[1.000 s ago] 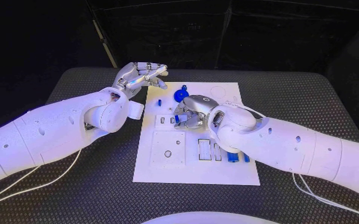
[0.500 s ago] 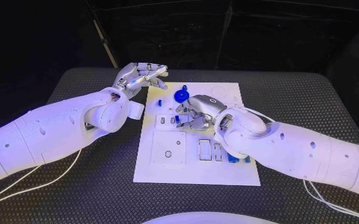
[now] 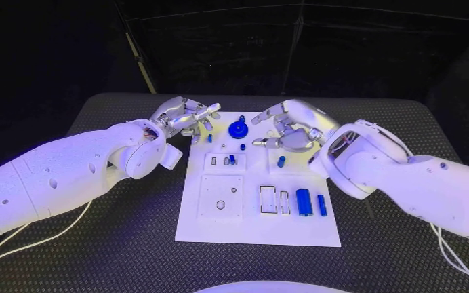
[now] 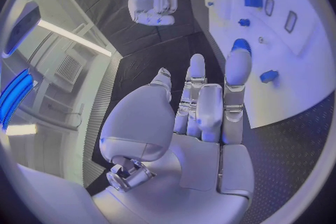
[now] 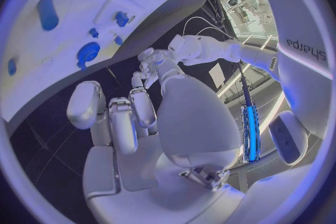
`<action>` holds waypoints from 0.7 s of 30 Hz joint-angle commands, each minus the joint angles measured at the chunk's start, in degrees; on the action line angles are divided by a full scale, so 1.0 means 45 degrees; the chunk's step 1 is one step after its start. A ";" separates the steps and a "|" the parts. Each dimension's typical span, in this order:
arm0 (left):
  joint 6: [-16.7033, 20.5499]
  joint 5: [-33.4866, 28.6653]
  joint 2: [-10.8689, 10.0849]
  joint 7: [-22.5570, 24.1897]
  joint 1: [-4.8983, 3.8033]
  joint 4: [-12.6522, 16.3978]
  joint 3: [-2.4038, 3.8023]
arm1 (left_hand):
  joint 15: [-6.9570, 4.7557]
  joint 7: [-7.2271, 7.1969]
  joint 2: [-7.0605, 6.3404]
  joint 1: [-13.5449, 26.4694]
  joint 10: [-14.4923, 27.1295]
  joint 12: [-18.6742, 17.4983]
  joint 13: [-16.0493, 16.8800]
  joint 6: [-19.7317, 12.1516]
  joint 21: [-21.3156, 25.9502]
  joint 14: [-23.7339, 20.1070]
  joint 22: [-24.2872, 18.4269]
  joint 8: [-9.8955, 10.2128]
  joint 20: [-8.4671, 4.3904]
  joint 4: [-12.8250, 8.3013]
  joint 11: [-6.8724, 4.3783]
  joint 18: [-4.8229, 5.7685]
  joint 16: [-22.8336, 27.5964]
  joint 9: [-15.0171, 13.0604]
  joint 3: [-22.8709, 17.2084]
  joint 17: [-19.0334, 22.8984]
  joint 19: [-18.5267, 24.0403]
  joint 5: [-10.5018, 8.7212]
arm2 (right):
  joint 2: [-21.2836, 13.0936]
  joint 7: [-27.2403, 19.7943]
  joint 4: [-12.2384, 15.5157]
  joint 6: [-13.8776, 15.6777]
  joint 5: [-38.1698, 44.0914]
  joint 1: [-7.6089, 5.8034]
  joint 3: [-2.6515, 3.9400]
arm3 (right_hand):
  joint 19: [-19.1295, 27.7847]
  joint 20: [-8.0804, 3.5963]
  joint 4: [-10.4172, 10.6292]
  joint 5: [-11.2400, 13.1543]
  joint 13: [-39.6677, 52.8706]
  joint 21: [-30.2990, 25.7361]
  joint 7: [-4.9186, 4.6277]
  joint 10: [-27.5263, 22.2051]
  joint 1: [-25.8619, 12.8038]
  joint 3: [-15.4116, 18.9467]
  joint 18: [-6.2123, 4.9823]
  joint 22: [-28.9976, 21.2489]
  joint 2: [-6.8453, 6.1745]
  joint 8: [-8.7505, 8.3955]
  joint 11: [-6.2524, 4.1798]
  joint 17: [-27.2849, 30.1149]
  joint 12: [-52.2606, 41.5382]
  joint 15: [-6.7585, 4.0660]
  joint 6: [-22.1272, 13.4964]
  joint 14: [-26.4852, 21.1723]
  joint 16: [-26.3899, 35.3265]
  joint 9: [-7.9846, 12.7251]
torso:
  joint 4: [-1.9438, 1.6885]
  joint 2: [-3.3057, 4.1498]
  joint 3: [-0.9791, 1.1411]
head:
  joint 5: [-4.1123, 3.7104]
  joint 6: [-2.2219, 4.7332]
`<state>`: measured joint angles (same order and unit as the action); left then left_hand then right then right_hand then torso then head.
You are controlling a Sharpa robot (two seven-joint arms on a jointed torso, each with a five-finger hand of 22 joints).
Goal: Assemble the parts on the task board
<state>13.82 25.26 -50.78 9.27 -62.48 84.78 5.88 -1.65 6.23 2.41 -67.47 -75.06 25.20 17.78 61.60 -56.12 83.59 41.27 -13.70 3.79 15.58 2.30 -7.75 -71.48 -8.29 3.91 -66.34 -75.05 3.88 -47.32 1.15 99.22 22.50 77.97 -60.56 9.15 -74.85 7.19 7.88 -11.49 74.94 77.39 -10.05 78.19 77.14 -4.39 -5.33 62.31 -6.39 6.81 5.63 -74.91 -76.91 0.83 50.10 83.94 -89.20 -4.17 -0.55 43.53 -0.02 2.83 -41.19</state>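
You had the task board (image 3: 256,228) lying mid-frame in the head view, long edges running top to bottom, w/ bare black table (image 3: 391,120) on both sides and below it. The upper part of the board was crowded; the lower part, nearest you, was free of hands.

Left hand (image 3: 184,116) sat just off the board's upper-left corner, fingers apart, grasping nothing. Left wrist view agreed: fingers (image 4: 237,70) straight and spread, nothing between them, board edge close beside the tips.

Right hand (image 3: 287,129) hung over the board's upper-right part, fingers loosely curled and apart, nothing in them. The right wrist view showed its palm bare.

The round blue part (image 3: 238,129) stood upper centre of the board, between the two hands, near both but touching neither. A small blue part (image 3: 280,161) lay just below the right hand. The blue cylinder (image 3: 304,202) and thin blue pin (image 3: 322,205) lay lower right, well apart from both hands.
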 commanded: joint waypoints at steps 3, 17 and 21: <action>-0.2157 0.4735 -0.0047 -0.5054 -0.0119 0.0348 0.0016 | -0.0249 -0.0285 0.0436 0.0495 0.0961 0.5140 0.4644 -0.0306 -0.3216 0.1012 0.3812 -0.1658 -0.0085 0.0244 -0.0367 0.0459 -0.3415 -0.1385 0.1250 -0.4190 -0.0337 -0.0252 | -0.0515 -0.0462 -0.0074 -0.0161 -0.2537 -0.0161 0.0693 | 0.0062 -0.0012 0.0059 -0.0064 0.0041 -0.0041 -0.0014 -0.0010 0.0175 0.0035 -0.0043 -0.0012 0.0074 0.0061 -0.0097 -0.2777 -0.0007 0.0023 0.0126 0.1206 0.0058 -0.0013 | 0.0082 -0.0219 0.0121 | 0.0136 -0.0014; -0.4331 0.8449 0.1505 -0.8350 -0.0928 -0.0242 -0.0213 | -0.0567 -0.0729 0.0817 0.1335 0.0067 0.9541 0.9394 -0.1082 -0.5110 0.1425 0.6546 -0.4136 -0.0363 0.0248 -0.0725 0.0848 -0.4115 -0.3827 0.2913 -0.5258 -0.1109 -0.0269 | -0.0437 -0.0263 -0.1098 0.0031 -0.3410 -0.0559 0.1082 | 0.0085 -0.0035 -0.0025 -0.0094 0.0117 -0.0068 -0.0016 0.0061 0.0309 0.0046 -0.0051 -0.0065 0.0106 0.0054 -0.0103 -0.2726 -0.0089 0.0006 0.0050 0.1194 0.0080 0.0016 | -0.0054 -0.0491 0.0295 | 0.0236 -0.0155; -0.4515 0.8885 0.1996 -0.8526 -0.1130 -0.0481 -0.0410 | -0.0600 -0.0771 0.0894 0.1430 -0.0020 0.9739 0.9639 -0.1193 -0.5261 0.1425 0.6793 -0.4397 -0.0392 0.0242 -0.0761 0.0888 -0.4115 -0.4137 0.3190 -0.5258 -0.1193 -0.0269 | -0.0357 -0.0186 -0.1225 0.0018 -0.3357 -0.0593 0.1091 | 0.0088 -0.0035 -0.0025 -0.0094 0.0115 -0.0071 -0.0017 0.0059 0.0309 0.0047 -0.0052 -0.0071 0.0105 0.0054 -0.0103 -0.2717 -0.0088 0.0006 0.0048 0.1192 0.0084 0.0017 | -0.0032 -0.0507 0.0318 | 0.0235 -0.0192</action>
<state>-3.41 60.23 -42.10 -25.92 -67.32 82.85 4.02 -4.00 2.76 6.41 -61.43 -74.95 68.79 61.08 56.50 -79.60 84.06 71.75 -33.30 1.99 16.59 -0.93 -4.80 -89.83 -26.80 18.01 -74.94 -80.09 3.04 -49.01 0.19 93.78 22.30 63.97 -63.09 14.00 -74.85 7.18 7.88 -11.71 74.94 77.39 -10.23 78.51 78.12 -4.39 -5.33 62.03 -5.85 6.81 5.31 -74.90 -77.21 0.83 50.28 83.94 -89.11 -4.16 -0.70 41.37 1.30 3.92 -41.98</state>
